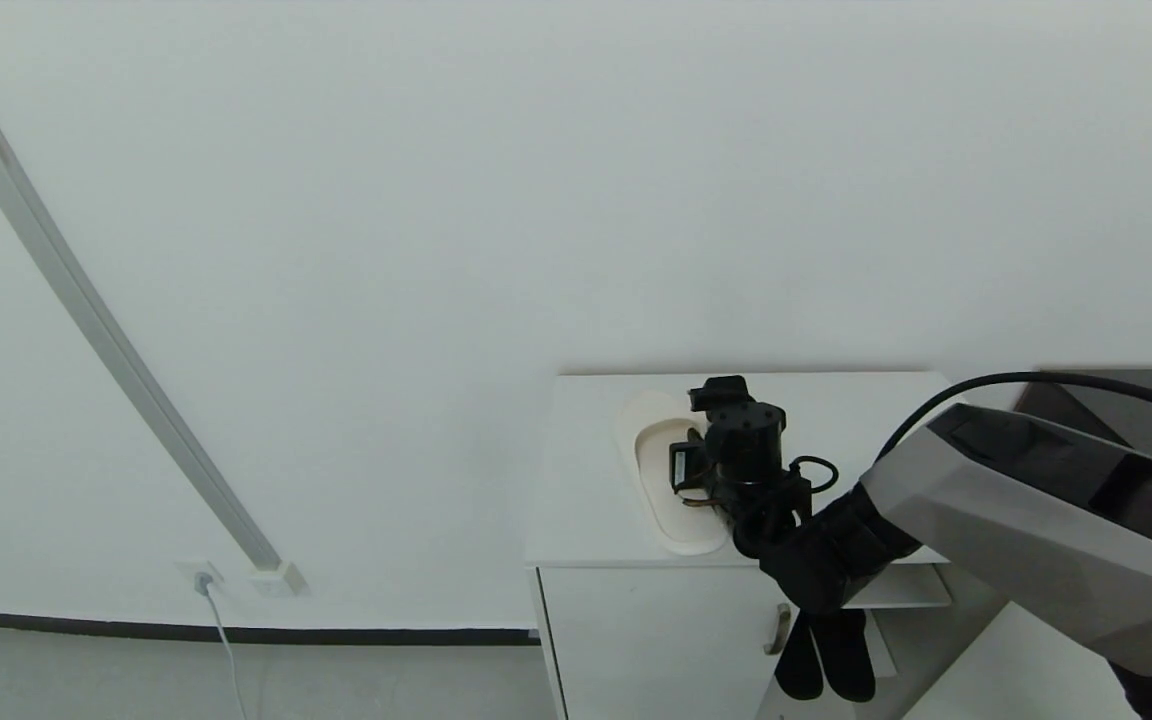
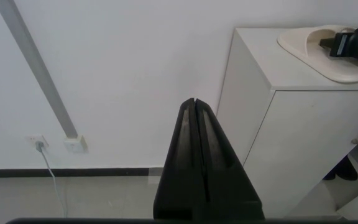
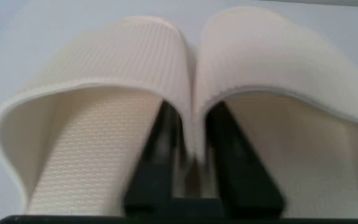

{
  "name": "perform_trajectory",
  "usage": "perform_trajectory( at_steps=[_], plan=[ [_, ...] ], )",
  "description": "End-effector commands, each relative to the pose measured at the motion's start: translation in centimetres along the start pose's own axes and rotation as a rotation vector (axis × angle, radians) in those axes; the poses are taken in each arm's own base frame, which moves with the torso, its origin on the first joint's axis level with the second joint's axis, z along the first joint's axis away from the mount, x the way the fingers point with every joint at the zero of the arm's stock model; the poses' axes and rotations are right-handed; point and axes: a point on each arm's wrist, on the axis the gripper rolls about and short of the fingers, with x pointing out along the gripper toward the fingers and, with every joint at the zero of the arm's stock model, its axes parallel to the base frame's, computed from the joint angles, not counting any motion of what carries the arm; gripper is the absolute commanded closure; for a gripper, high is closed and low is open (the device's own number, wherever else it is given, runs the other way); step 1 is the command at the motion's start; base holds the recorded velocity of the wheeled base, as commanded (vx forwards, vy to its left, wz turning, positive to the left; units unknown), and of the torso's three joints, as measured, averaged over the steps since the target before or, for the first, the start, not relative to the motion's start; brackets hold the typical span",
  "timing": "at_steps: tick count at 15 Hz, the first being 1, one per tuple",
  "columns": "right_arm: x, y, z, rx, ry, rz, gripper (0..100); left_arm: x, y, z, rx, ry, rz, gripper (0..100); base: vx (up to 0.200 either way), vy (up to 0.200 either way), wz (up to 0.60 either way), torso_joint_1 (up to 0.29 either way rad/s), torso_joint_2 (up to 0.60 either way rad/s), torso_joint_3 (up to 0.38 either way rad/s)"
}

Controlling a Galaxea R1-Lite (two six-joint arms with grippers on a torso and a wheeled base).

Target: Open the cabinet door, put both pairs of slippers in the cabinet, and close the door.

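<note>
A pair of cream slippers [image 1: 671, 510] lies side by side on top of the white cabinet [image 1: 586, 470]. My right gripper [image 3: 191, 124] has one finger inside each slipper and is shut on their two touching inner strap walls [image 3: 194, 68]. In the head view the right gripper [image 1: 693, 468] sits low over the slippers. A pair of black slippers [image 1: 826, 655] shows inside the cabinet's open right side, under a shelf [image 1: 896, 590]. My left gripper [image 2: 195, 124] is shut and empty, out to the left of the cabinet [image 2: 303, 124] and above the floor.
The cabinet's left door [image 1: 656, 640] with its handle [image 1: 781, 630] is shut. A slanted cable duct [image 1: 86, 300] runs down the white wall to a box, beside a socket with a plugged cord [image 1: 204, 580]. Bare floor lies left of the cabinet.
</note>
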Motion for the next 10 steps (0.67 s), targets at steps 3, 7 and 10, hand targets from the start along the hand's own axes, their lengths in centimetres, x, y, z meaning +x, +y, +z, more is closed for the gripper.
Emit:
perform_trajectory(
  at_steps=[3, 7, 10],
  plan=[
    [-0.1, 0.1, 0.1, 0.001, -0.003, 0.003, 100, 0.0, 0.0, 0.0, 0.000, 0.001, 0.000, 100, 0.000, 0.000, 0.00, 0.000, 0.00, 0.000],
    [-1.2, 0.2, 1.3, 0.006, -0.014, 0.015, 100, 0.0, 0.0, 0.0, 0.001, 0.001, -0.001, 100, 0.000, 0.000, 0.00, 0.000, 0.00, 0.000],
    [-4.5, -0.4, 4.4, 0.015, -0.040, 0.038, 100, 0.0, 0.0, 0.0, 0.001, 0.001, -0.001, 100, 0.000, 0.000, 0.00, 0.000, 0.00, 0.000]
  ],
)
